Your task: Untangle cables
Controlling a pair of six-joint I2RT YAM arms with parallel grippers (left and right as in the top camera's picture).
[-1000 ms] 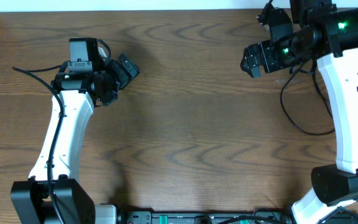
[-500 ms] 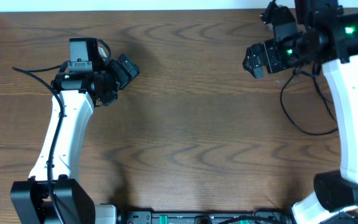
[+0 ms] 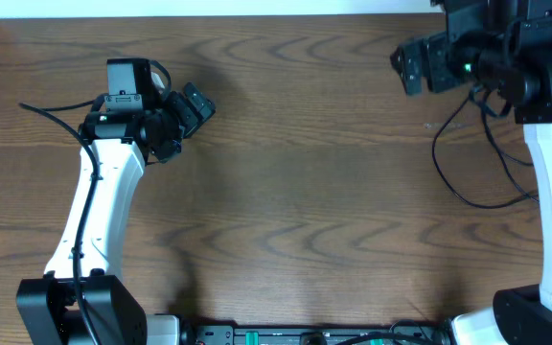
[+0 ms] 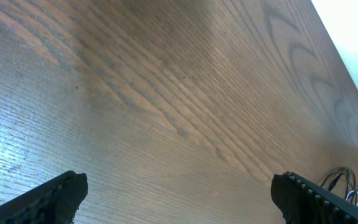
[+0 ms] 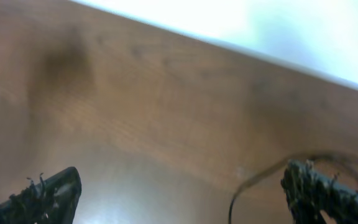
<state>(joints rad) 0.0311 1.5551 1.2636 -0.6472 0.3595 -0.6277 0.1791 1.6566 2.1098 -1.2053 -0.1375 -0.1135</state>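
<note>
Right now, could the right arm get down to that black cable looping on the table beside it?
Probably yes. The right hand is open and high above the black cable, and I see nothing on the table between them to block the way.

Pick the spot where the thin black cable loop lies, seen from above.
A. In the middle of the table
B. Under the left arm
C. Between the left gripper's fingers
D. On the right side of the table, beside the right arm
D: from above, the black cable loops on the table at its right side, next to the right arm.
</note>
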